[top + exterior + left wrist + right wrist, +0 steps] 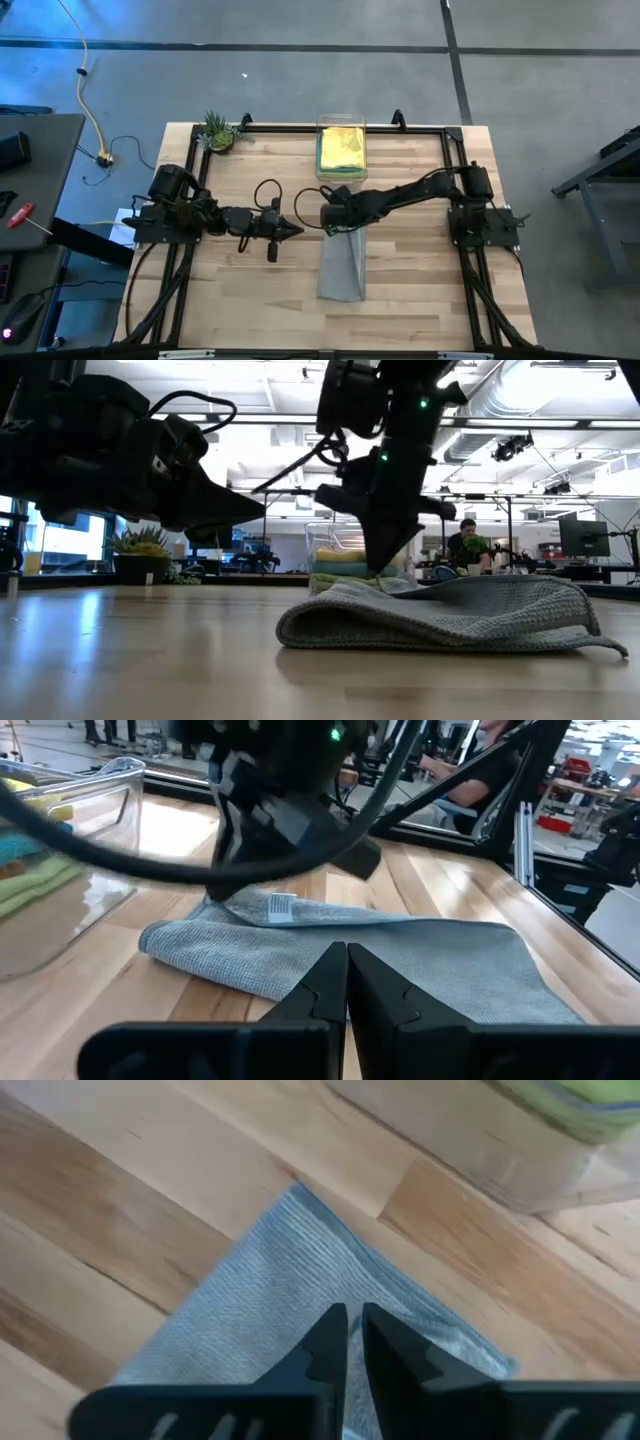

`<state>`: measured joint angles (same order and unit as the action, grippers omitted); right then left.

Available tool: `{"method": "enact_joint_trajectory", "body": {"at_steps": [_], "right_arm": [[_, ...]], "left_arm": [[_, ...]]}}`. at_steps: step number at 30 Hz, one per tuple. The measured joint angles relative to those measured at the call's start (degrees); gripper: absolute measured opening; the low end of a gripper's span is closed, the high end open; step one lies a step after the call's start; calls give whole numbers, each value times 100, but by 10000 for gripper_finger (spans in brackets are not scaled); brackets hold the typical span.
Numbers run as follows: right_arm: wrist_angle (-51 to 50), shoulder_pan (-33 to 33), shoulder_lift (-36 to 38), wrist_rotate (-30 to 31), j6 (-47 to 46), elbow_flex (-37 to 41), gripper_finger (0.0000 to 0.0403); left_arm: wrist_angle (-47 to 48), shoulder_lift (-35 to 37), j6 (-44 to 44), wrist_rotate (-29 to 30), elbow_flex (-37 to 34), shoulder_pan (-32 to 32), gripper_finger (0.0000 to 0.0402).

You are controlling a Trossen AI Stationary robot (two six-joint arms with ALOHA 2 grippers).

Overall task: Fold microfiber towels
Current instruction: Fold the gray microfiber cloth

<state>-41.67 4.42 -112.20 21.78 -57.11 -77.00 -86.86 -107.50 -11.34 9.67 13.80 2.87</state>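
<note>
Right end effector [334, 226] over grey towel's [342, 268] far end, fingers nearly together

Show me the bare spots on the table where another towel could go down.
Free: bare wood on either side of the grey towel at the table's near edge. Crowded: the middle, where the left gripper and right gripper work, and around the clear bin.

Grey floor [300, 90], bright ceiling lights [250, 420], possibly distant windows.
</note>
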Motion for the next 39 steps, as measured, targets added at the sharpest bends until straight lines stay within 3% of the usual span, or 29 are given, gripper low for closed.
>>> {"method": "enact_joint_trajectory", "body": {"at_steps": [13,17,23,25,34,39], "right_arm": [[-218,45,-276,186,-505,-150,127],[-440,45,-321,408,-717,-152,115],[-543,42,-321,492,-696,-152,21],[-623,45,-321,494,-692,-152,8],[-1557,46,-308,244,-1144,-152,20],[-1664,47,-308,192,-1144,-152,71]], "left_arm": [[2,0,-1,-2,4,0,0],[3,0,-2,-2,4,0,0],[3,0,-2,-4,4,0,0],[3,0,-1,-7,4,0,0],[3,0,-2,-13,4,0,0],[3,0,-2,-13,4,0,0]]}}
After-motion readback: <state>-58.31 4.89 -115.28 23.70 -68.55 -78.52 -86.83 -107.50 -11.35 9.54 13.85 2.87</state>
